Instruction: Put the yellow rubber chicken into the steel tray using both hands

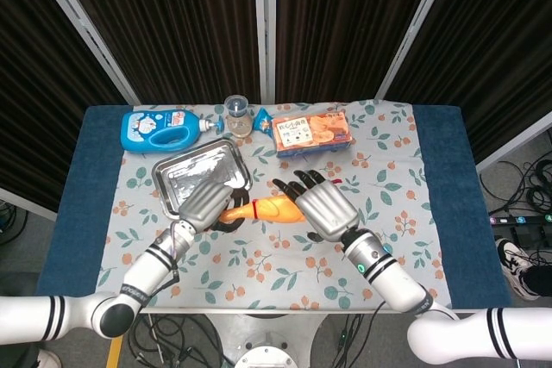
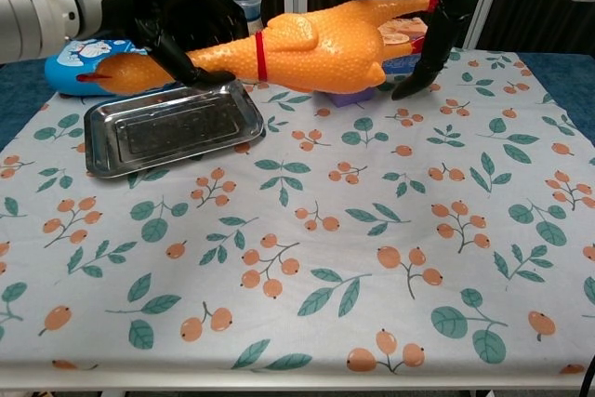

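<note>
The yellow rubber chicken [image 2: 311,44] hangs level in the air between both hands, right of the steel tray [image 2: 172,127]. A red band rings its neck. My left hand [image 2: 172,30] grips the neck end, and the head pokes out to the left above the tray's far edge. My right hand [image 2: 432,20] is open at the leg end, its dark fingers reaching down beside the body. In the head view the chicken [image 1: 269,208] shows between the left hand [image 1: 207,204] and the right hand [image 1: 317,206], in front of the tray [image 1: 172,180]. The tray holds nothing.
Along the back of the floral cloth stand a blue detergent bottle [image 1: 159,129], a small lidded jar [image 1: 237,116] and an orange snack box [image 1: 312,133]. The bottle [image 2: 70,67] lies just behind the tray. The table's blue edges show at both sides.
</note>
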